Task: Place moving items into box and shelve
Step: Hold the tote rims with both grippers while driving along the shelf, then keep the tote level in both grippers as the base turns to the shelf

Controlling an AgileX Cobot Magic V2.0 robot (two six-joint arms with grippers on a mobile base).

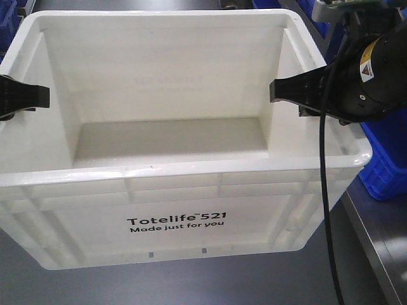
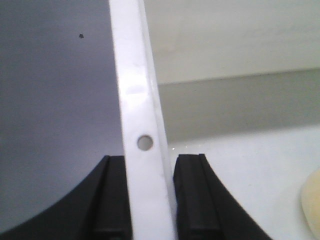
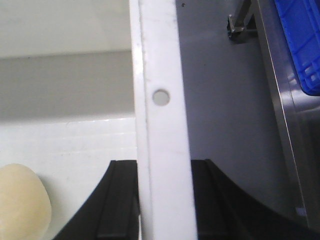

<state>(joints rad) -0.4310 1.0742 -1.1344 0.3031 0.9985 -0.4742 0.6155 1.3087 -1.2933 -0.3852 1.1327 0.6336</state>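
Observation:
The box (image 1: pixel 178 222) is a large white crate with black "Totelife 521" print, and it fills the front view. My left gripper (image 1: pixel 28 95) is shut on its left rim (image 2: pixel 142 100), one black finger on each side of the wall. On the right rim (image 3: pixel 160 75) my right gripper (image 1: pixel 286 89) is shut in the same way. One pale yellow moving item (image 3: pixel 20 205) lies on the box floor and also shows at the edge of the left wrist view (image 2: pixel 312 205). In the front view the box's near wall hides the items. No brownish item is in view.
Blue plastic bins (image 1: pixel 388 159) stand close to the right of the box, also seen in the right wrist view (image 3: pixel 300 40). A metal ledge (image 1: pixel 375 248) runs along the right. Grey floor (image 2: pixel 55 100) lies beneath the box.

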